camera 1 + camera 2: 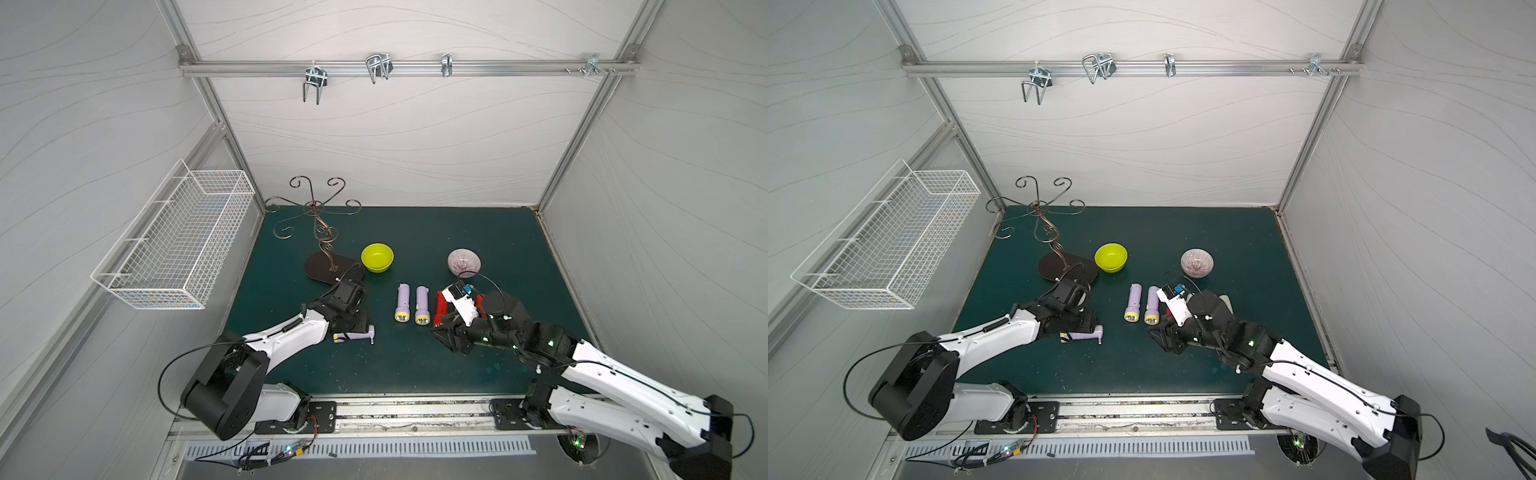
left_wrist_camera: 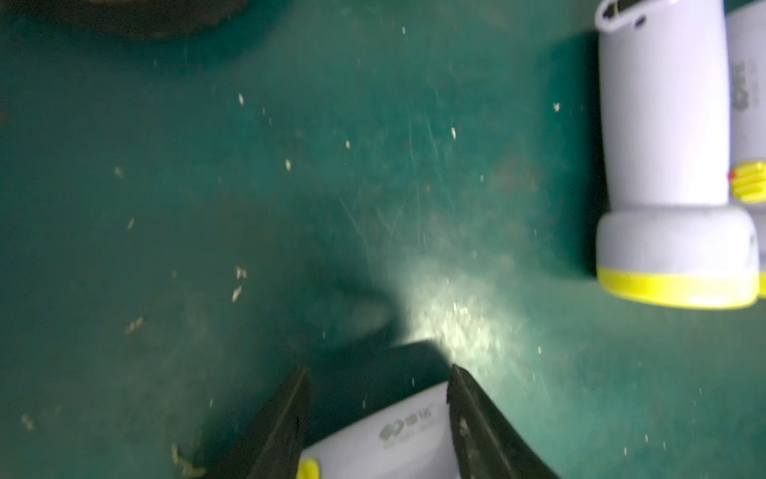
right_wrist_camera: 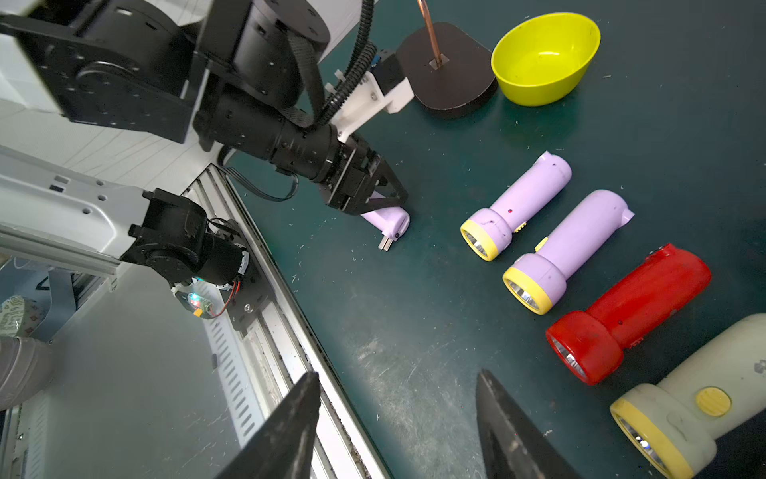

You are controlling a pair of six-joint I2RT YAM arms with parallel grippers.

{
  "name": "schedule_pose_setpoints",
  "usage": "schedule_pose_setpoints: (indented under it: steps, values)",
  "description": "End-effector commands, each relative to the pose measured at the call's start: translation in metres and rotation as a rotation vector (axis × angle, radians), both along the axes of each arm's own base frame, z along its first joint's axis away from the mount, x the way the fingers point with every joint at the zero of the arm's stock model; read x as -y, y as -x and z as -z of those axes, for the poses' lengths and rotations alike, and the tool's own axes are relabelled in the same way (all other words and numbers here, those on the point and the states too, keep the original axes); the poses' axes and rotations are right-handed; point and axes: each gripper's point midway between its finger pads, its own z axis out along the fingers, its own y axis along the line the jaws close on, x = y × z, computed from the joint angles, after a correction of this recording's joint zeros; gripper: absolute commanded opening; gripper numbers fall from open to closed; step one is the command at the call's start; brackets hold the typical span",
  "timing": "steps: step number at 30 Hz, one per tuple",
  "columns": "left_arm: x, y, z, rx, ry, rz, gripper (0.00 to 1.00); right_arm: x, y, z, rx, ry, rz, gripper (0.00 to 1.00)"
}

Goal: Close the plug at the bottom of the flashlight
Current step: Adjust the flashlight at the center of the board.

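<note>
A purple flashlight [image 1: 355, 336] lies on the green mat [image 1: 415, 365] at the front left. My left gripper [image 2: 379, 373] is open over its body [image 2: 393, 439]. Its yellow head end sticks out to the left of the gripper. At its bottom end the plug [image 3: 386, 244] stands unfolded, with its two metal prongs sticking out sideways [image 1: 371, 337]. My right gripper [image 3: 398, 377] is open with nothing between its fingers. It hovers over the mat's front edge, well to the right of that flashlight, and points toward it.
Two purple flashlights [image 1: 402, 302] [image 1: 422, 304], a red one [image 3: 630, 311] and a cream one [image 3: 684, 410] lie in a row mid-mat. Behind them are a yellow bowl [image 1: 377, 257], a patterned bowl [image 1: 464, 261] and a scrolled metal stand [image 1: 328, 266]. A wire basket [image 1: 178, 237] hangs on the left wall.
</note>
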Motion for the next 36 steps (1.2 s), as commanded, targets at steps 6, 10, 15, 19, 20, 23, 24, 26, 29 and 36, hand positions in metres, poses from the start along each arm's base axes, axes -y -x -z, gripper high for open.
schedule_pose_setpoints:
  steps: [6,10,15,19,20,23,24,26,29,36]
  values:
    - [0.007,0.015,-0.038,0.121,-0.011,0.104,0.52,-0.007,0.004,0.007,-0.033,-0.010,-0.037,0.62]
    - [0.009,0.022,-0.041,0.184,0.050,0.118,0.56,-0.006,0.004,0.006,-0.034,-0.017,-0.038,0.63]
    - [0.001,0.030,-0.025,0.109,0.032,0.064,0.58,-0.005,0.006,0.007,-0.061,-0.014,-0.040,0.63]
    - [-0.009,0.027,-0.018,0.104,0.004,-0.024,0.56,-0.010,0.013,0.009,-0.100,-0.038,-0.069,0.45]
    - [-0.012,0.023,-0.021,0.121,-0.002,-0.052,0.56,-0.012,0.013,0.014,-0.118,-0.032,-0.070,0.40]
    - [-0.023,0.010,-0.035,0.183,-0.046,-0.117,0.57,-0.021,0.019,0.036,-0.189,-0.013,-0.089,0.21]
    - [-0.026,0.005,-0.041,0.207,-0.066,-0.130,0.58,-0.026,0.023,0.044,-0.201,-0.001,-0.099,0.13]
    - [-0.033,-0.004,-0.047,0.238,-0.113,-0.148,0.58,-0.038,0.030,0.055,-0.189,0.036,-0.124,0.00]
    - [-0.045,-0.015,-0.043,0.198,-0.119,-0.204,0.59,-0.065,0.043,0.069,-0.174,0.093,-0.181,0.00]
    - [-0.048,-0.021,-0.014,0.096,0.058,-0.304,0.57,-0.136,0.056,0.105,-0.312,0.108,-0.302,0.00]
